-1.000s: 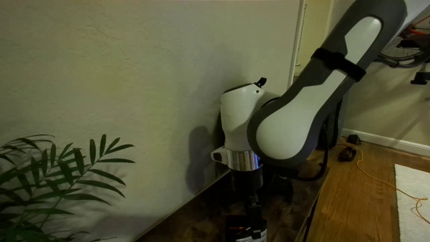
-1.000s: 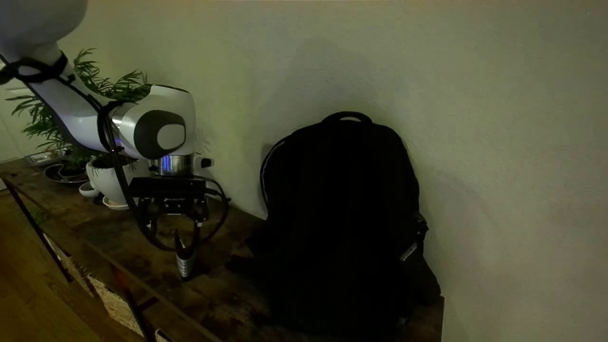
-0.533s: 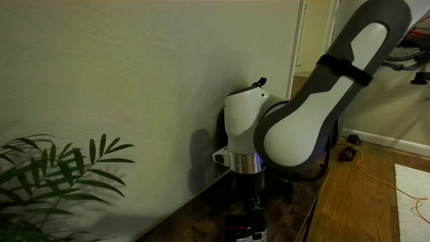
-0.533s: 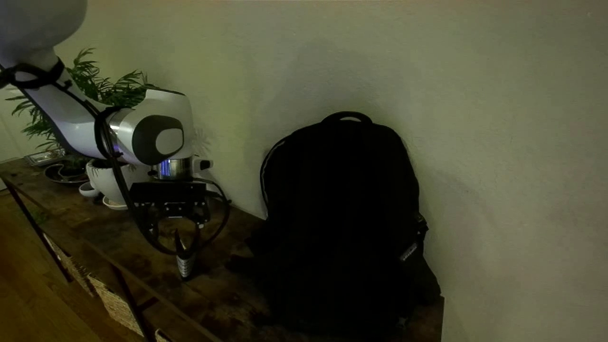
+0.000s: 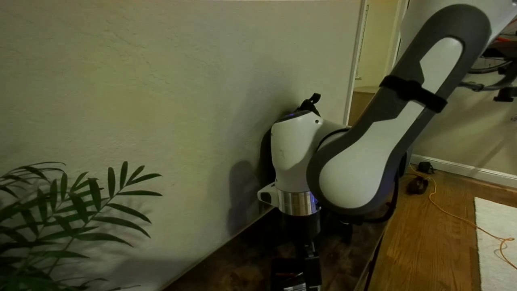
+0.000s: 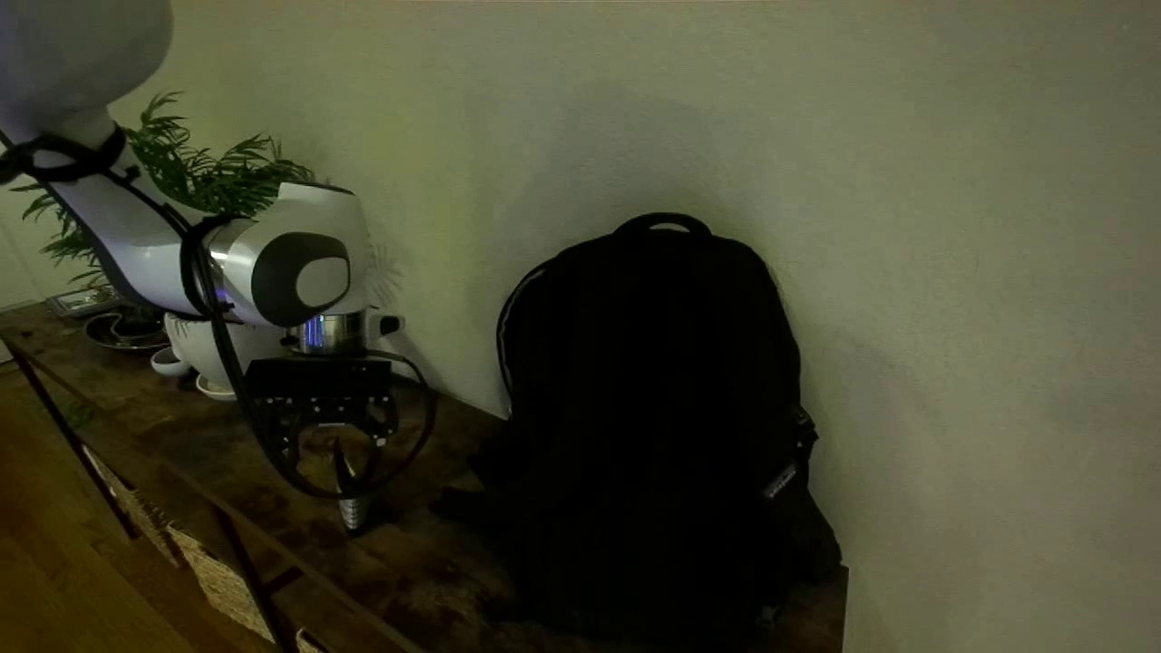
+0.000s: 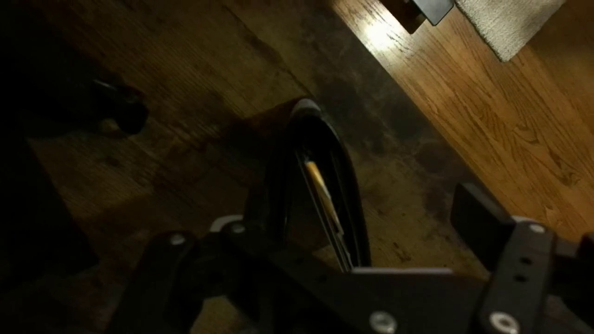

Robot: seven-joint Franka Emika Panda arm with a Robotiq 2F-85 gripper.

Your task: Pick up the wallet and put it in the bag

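Wrist view: a wallet (image 7: pixel 343 185) stands on edge on the worktop (image 7: pixel 390 232), its sides parted and a yellowish strip (image 7: pixel 320 184) showing inside. How do your jaws stand?

"Spread wide, holding nothing, as I steer from afar. The wallet lies between the pads (image 7: pixel 481 227), nearer the one on that view's left. Whether that one touches it, I cannot tell."

"And the bag (image 6: pixel 653 408)?"

"Upright by the wall (image 6: pixel 980 272), on the same worktop, near the wallet but apart from it in an exterior view. Its opening is lost in the dark."

"How best to make the pick?"

"Centre first, I judge: a small shift toward that nearer side, so both pads meet the wallet together and neither tips it over. Then straight down, deep enough for a firm bite without pressing on the worktop. Last, a slow squeeze to fold the parted sides flat."

"What could spoil it?"

"Catching one side only. The wallet could then swing open and shed what it carries, so I would want both sides between the pads before closing. It looks thin and should flatten, so I would expect the jaws to travel far before they hold."
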